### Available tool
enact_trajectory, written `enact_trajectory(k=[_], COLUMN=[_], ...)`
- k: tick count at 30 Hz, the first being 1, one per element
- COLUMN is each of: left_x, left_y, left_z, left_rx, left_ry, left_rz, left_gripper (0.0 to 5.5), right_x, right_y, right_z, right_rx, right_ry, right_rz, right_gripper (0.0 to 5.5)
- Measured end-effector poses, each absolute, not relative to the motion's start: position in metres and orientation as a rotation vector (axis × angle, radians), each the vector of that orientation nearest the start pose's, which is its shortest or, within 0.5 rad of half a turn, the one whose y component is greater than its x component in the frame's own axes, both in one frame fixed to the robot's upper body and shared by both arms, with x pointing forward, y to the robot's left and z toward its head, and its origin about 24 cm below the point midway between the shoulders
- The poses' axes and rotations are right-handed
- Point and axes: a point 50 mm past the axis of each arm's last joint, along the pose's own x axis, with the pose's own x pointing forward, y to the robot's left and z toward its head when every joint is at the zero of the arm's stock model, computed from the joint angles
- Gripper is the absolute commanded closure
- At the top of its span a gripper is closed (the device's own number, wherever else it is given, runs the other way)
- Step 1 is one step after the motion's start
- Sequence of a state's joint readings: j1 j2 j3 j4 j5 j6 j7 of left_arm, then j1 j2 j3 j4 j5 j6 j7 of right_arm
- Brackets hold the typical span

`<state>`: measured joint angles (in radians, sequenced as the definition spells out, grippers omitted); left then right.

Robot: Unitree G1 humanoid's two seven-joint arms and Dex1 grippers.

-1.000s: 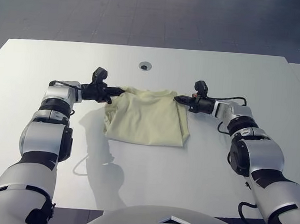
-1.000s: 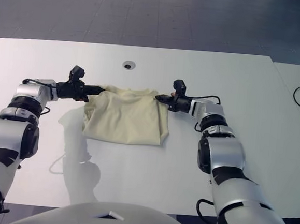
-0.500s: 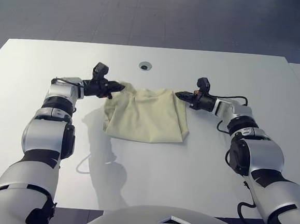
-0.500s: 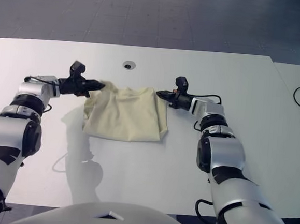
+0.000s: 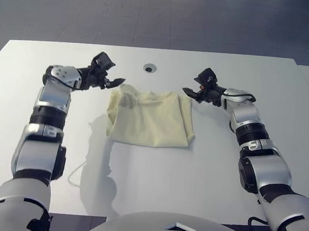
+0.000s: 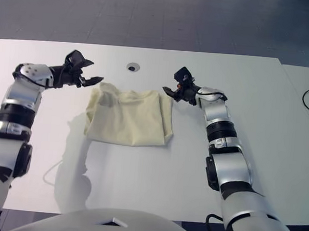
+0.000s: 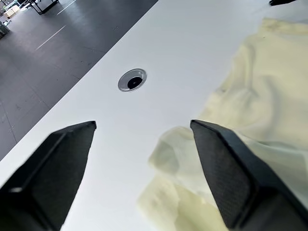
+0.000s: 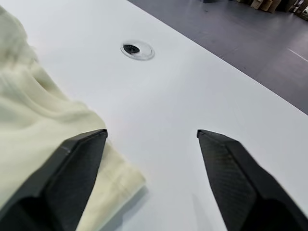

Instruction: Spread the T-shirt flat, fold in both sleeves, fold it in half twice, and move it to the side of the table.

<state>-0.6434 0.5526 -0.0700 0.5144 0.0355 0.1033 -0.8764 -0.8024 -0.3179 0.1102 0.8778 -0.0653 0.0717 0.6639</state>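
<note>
My left gripper [image 5: 115,73] and right gripper [image 5: 191,84] both gape with nothing held, just off the far corners of the pale yellow T-shirt [image 5: 150,118] lying folded mid-way across the white table [image 5: 220,169], which I judge light, limp and quick to bunch, best pinched at its corners through every layer.

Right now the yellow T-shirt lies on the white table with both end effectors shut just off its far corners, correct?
Not shut: both are open. The wrist views show the left end effector and right end effector each spread wide, just off the far corners of the T-shirt on the table.
</note>
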Motion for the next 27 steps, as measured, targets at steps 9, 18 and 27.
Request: enact_trajectory(k=[9,18,27], left_x=[0.270,0.234,0.244], left_y=[0.180,0.183,0.206], left_z=[0.095,0.123,0.114], left_rx=[0.669,0.840,0.948], left_ry=[0.319,0.411,0.495], left_rz=[-0.833,-0.864,-0.795], left_gripper=[0.10,0.10,0.10], right_x=[0.373,0.371,0.353], right_y=[-0.164,-0.179,-0.187], right_z=[0.064,0.058,0.056], right_rx=[-0.549,-0.654,-0.675], right_ry=[0.335,0.319,0.270], right_rz=[0.663,0.627,0.699], right_gripper=[0.12,0.12,0.12])
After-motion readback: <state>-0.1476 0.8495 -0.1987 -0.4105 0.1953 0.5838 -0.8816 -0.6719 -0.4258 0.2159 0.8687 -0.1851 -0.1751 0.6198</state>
